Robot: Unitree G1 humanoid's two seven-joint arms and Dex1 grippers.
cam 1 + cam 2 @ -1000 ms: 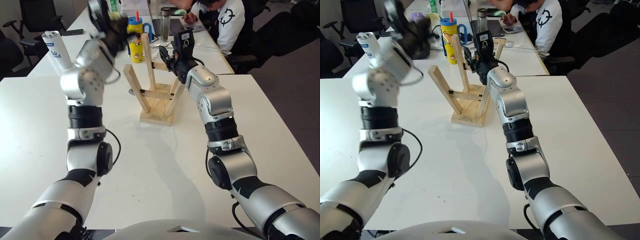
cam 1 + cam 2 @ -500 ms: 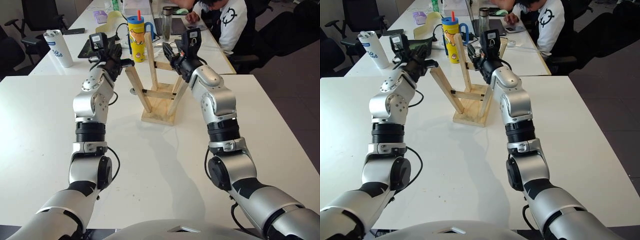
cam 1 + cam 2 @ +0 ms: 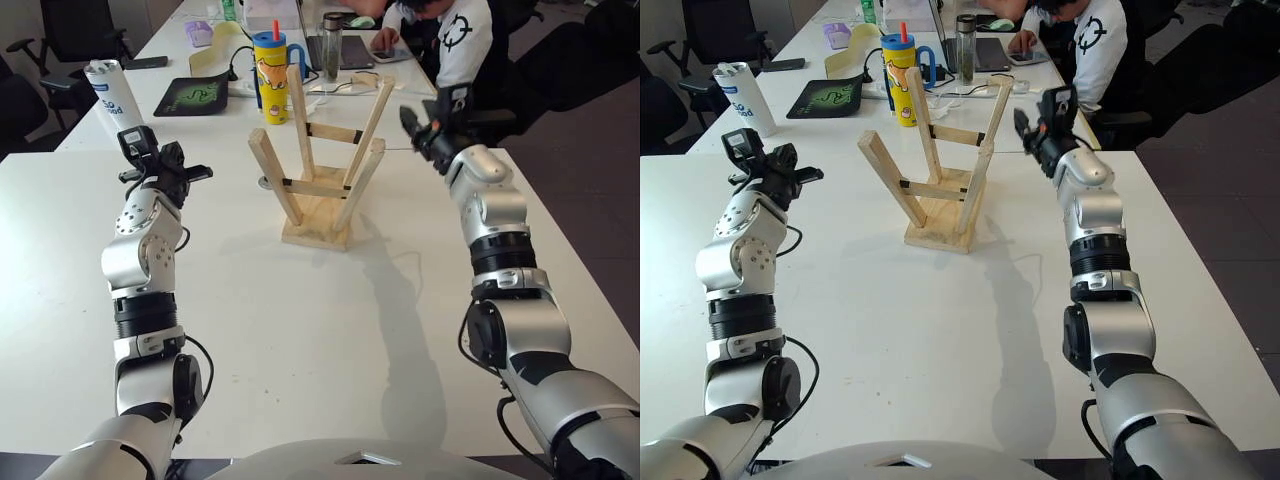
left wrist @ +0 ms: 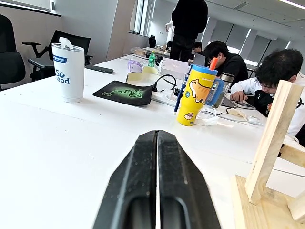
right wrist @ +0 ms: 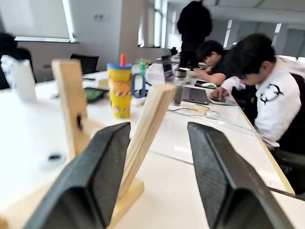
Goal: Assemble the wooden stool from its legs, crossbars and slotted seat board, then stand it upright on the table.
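The stool (image 3: 320, 185) rests seat-down in the middle of the bench (image 3: 300, 330), the left pincer (image 3: 190, 172) well apart on its left, the right pincer (image 3: 408, 120) near its right. Behind it stands a cup (image 3: 272, 62), with a mat (image 3: 205, 95) and a tumbler (image 3: 112, 95) further left.

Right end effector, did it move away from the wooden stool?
Yes. The right end effector moved to the robot's right, away from the stool, which stayed put.

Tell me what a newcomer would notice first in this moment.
The wooden stool sits upside down in the middle of the white table, its seat board flat on the surface and its legs splayed upward. Both grippers are clear of it: the left gripper shut, off to its left, and the right gripper open, off to its right.
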